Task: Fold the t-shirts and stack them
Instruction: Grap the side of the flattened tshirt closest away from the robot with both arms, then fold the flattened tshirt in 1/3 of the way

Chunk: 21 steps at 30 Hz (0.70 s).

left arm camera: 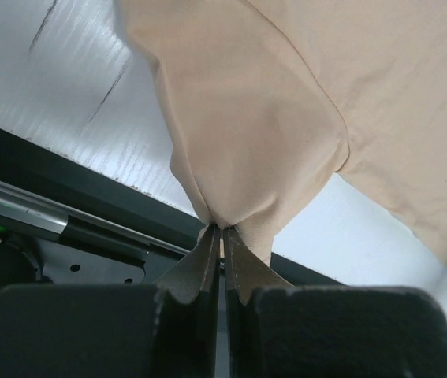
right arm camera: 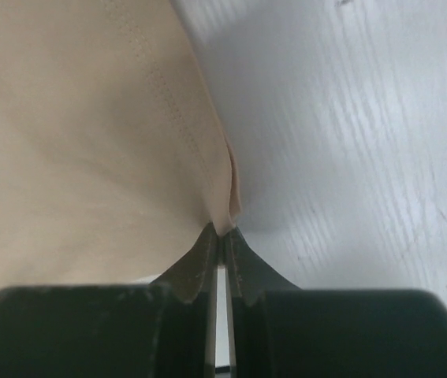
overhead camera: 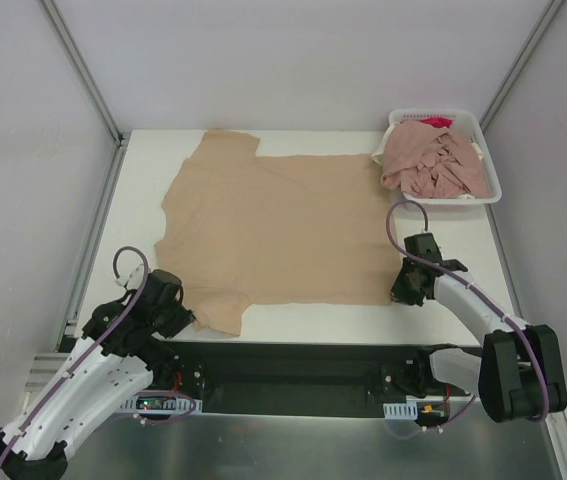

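Two grippers [left arm camera: 221, 228] [right arm camera: 221, 233] (tight) on t-shirt [overhead camera: 273, 230] edge

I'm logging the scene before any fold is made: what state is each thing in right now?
tan t-shirt: spread flat on the table, near corners pinched.
left gripper: shut on the tan t-shirt's near sleeve.
right gripper: shut on its near hem corner.
pink t-shirts: crumpled in a heap, unfolded.
basket: upright, holding the pink t-shirts.
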Available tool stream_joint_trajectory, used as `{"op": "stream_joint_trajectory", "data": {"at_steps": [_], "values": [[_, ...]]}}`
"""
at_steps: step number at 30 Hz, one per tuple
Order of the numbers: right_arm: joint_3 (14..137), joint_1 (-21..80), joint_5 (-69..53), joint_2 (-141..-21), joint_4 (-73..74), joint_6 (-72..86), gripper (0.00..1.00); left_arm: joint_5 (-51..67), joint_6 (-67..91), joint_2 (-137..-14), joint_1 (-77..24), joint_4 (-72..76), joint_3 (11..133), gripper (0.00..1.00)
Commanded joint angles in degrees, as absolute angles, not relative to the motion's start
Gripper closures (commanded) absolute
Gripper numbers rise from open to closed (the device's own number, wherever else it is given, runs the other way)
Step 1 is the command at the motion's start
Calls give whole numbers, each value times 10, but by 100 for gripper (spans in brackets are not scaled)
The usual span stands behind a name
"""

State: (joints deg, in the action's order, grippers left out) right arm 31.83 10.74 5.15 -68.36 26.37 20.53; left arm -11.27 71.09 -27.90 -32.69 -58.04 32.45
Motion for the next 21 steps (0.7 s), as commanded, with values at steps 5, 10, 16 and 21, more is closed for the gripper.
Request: {"op": "stream_joint_trajectory", "data": {"at_steps": [5, 10, 16, 21], "values": [[329, 133, 29, -618, 331, 191, 98, -97, 722, -244, -330, -594, 332, 100], [383, 133, 33, -635, 332, 177, 98, -95, 689, -296, -330, -509, 346, 100], [470, 134, 37, -693, 337, 156, 99, -153, 653, -396, -329, -437, 416, 100], [547, 133, 51, -744, 360, 137, 99, -149, 596, -487, -290, -392, 501, 100]]}}
